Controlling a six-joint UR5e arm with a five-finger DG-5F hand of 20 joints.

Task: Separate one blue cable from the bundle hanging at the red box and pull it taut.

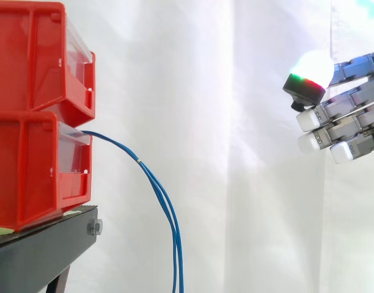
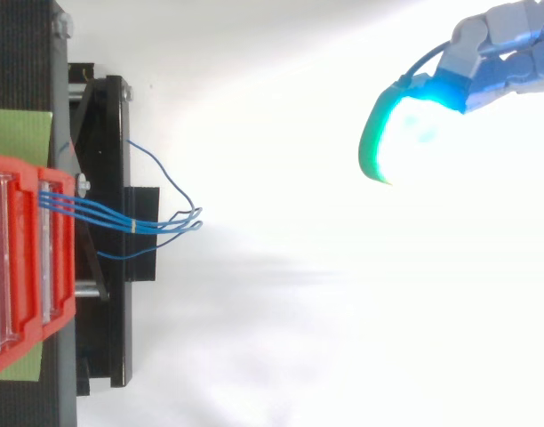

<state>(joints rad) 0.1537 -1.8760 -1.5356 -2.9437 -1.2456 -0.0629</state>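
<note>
Hand [image 1: 352, 116] well apart from blue cables [image 1: 140, 161]

Two red bins [image 1: 34, 61]; one black stand [image 1: 40, 250]; one hand [image 1: 357, 105]; blue cables [image 1: 157, 186] — several, exact number unclear.

Robot test lab, white curtain [image 1: 236, 91] backdrop, stacked red bins [image 1: 28, 165], black stand [image 1: 40, 259]

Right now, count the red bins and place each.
2. The upper red bin sits on the lower red bin, which rests on the black stand; more may be hidden off-frame.
</note>
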